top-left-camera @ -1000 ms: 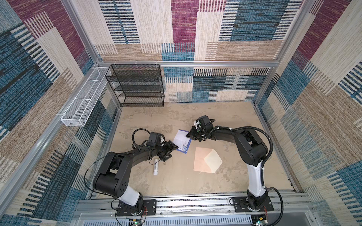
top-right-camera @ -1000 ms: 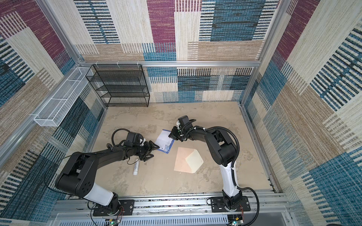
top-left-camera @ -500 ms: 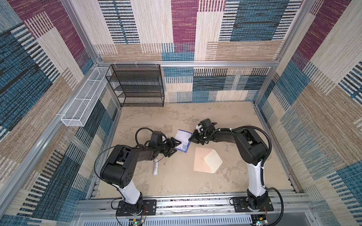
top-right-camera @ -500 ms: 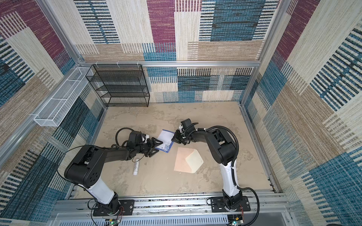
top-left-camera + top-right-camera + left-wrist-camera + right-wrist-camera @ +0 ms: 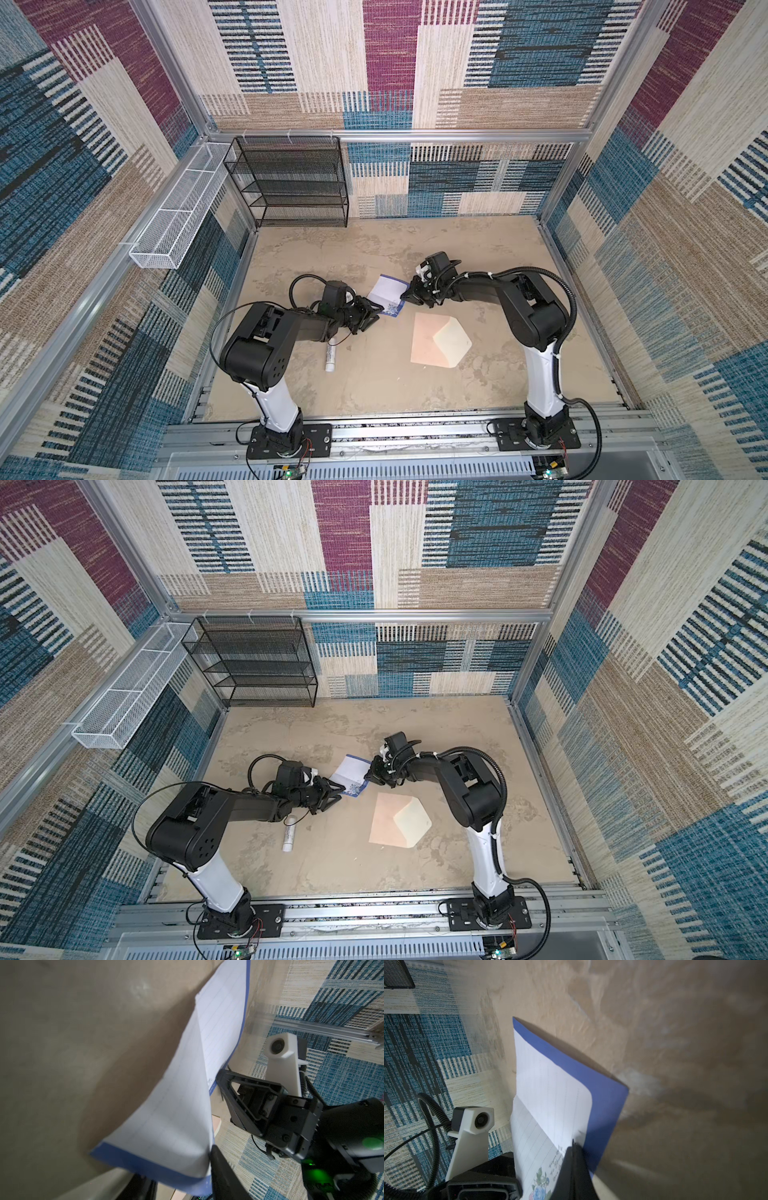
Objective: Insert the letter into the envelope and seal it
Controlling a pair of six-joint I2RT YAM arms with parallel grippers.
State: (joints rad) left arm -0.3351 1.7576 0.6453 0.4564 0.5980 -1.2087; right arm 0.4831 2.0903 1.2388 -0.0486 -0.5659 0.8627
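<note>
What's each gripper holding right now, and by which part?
The right gripper pinches the white, blue-bordered paper letter at its edge beside the floral print. The left gripper straddles its blue-bordered end; grip cannot be told.

Letter (image 5: 388, 296) behind envelope (image 5: 436, 345), slightly left

Both arms are stretched low toward the middle, with elbows bent and forearms kept nearly level. The left gripper (image 5: 375, 317) is pointed to the right, and its jaws are seen standing partly apart in both top views. The right gripper (image 5: 404, 296) is pointed left and downward, its jaws pressed together on an edge of the letter (image 5: 388, 292). The two grippers are held near each other, not touching.
</note>
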